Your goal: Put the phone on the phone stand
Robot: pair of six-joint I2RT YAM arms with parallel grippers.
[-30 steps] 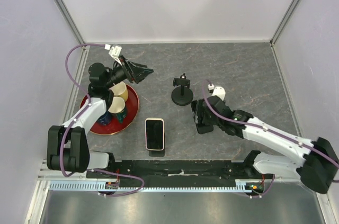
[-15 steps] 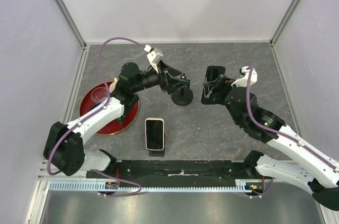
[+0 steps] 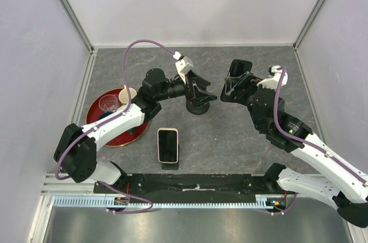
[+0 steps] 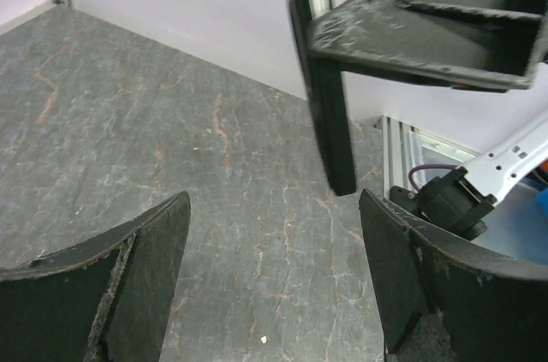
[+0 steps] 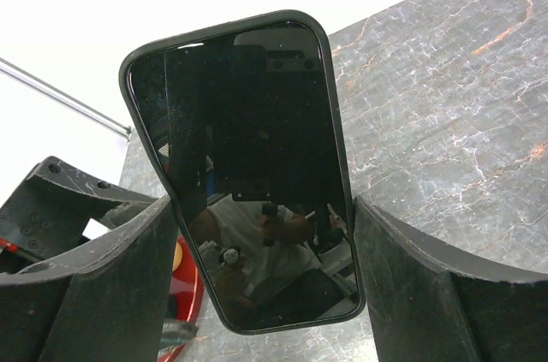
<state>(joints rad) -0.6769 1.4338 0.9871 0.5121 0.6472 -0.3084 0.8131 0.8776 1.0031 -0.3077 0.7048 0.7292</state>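
My right gripper is shut on a black phone and holds it above the table, to the right of the black phone stand. In the right wrist view the phone stands upright between the two fingers of the gripper, screen towards the camera. My left gripper is open and empty, hovering well above the stand. In the left wrist view the gripper has only bare table between its fingers, and the held phone hangs edge-on ahead. The stand is hidden in that view.
A second phone in a white case lies flat near the table's front edge. A red tray with a clear cup and a beige cup sits at the left, and shows in the right wrist view. Walls enclose the table on three sides.
My right gripper has lifted the black phone off the table and carried it up and back, right of the stand. My left arm has swung from over the tray across to the stand.
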